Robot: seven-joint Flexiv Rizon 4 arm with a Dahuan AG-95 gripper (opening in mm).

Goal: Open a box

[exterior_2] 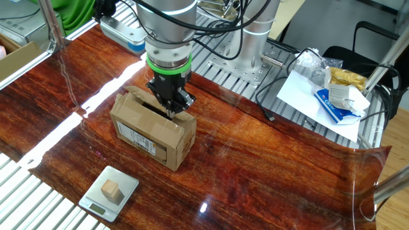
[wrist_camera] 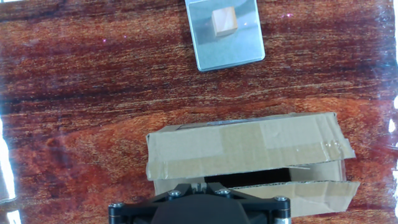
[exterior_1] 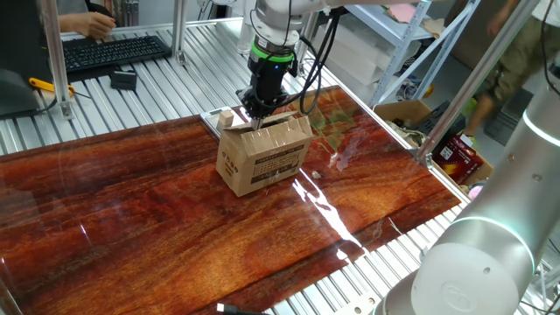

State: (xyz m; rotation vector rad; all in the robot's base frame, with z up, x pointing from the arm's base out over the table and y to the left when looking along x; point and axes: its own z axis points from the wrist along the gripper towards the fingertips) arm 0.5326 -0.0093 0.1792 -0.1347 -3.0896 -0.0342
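- Gripper (exterior_2: 171, 110): jaws fully closed, holding nothing, pointing straight down into the seam between the top flaps; presumably used as a wedge to pry.
- Box (exterior_1: 263, 157): mid-table on the wood-grain table (exterior_1: 131, 210), one flap (wrist_camera: 249, 146) partly raised, gap dark.
- Small scale (wrist_camera: 225, 32) with wooden cube (wrist_camera: 224, 20) stands apart, uninvolved.

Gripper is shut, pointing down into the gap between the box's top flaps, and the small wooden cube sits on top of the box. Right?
Not quite. The wooden cube sits on the small silver scale on the table beside the box, not on top of it; the other fixed view and the hand view show this. The rest holds: the gripper is shut, pointing down at the gap between the top flaps.
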